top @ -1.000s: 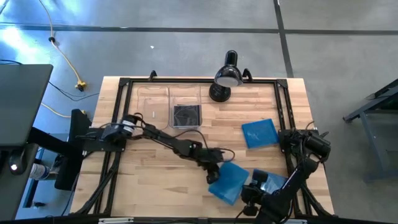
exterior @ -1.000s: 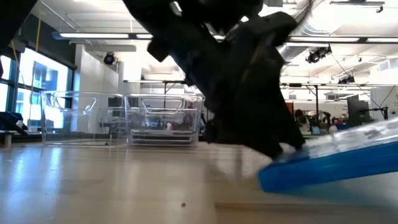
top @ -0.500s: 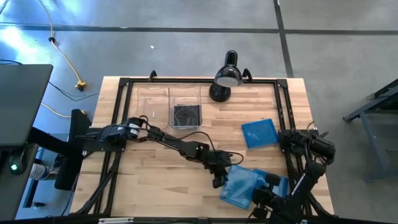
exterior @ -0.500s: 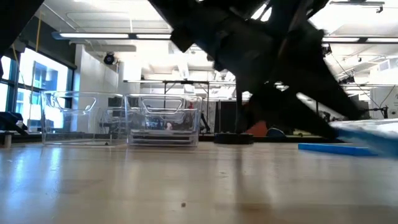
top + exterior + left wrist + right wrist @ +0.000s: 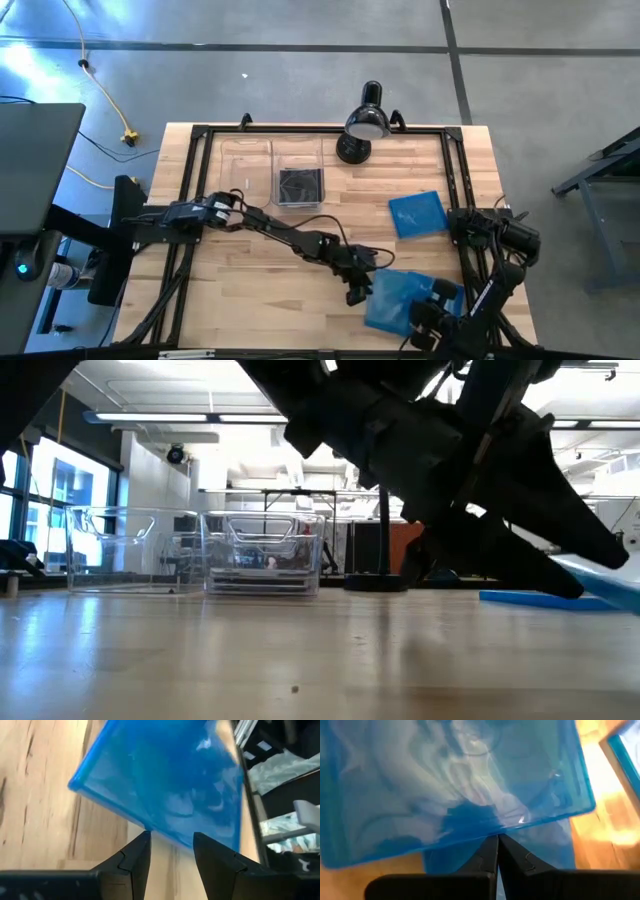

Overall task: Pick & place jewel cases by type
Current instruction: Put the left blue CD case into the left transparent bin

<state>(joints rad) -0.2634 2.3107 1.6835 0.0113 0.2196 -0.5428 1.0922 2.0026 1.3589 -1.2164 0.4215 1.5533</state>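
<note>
A translucent blue jewel case (image 5: 392,298) is near the table's near right corner, and my right gripper (image 5: 418,312) is shut on it. Another blue case (image 5: 448,293) lies beneath and to the right of it. My left gripper (image 5: 358,292) is open at the held case's left edge. In the left wrist view its fingertips (image 5: 171,837) stand side by side along that edge (image 5: 165,832); whether they touch it I cannot tell. A third blue case (image 5: 417,213) lies flat on the wood farther back. A dark case (image 5: 300,185) rests in the right-hand clear bin. My right gripper (image 5: 497,839) pinches the blue case between its two fingers at the middle of the edge nearest the arm (image 5: 490,827). The fingers come from the table's near right side. The case (image 5: 605,575) sits tilted in the hold, above the other blue case (image 5: 540,842).
Two clear bins (image 5: 245,165) stand side by side at the far left of the table, also seen in the low view (image 5: 130,550). A black desk lamp (image 5: 362,125) stands at the far edge. A black frame (image 5: 455,180) borders the tabletop. Bare wood (image 5: 260,280) lies at the near left.
The blue case has moved toward the table's right edge with my right gripper. In the low view its low left edge, which was down by the tabletop, has drawn off to the right. My left gripper has followed it a short way toward the right and near edges.
</note>
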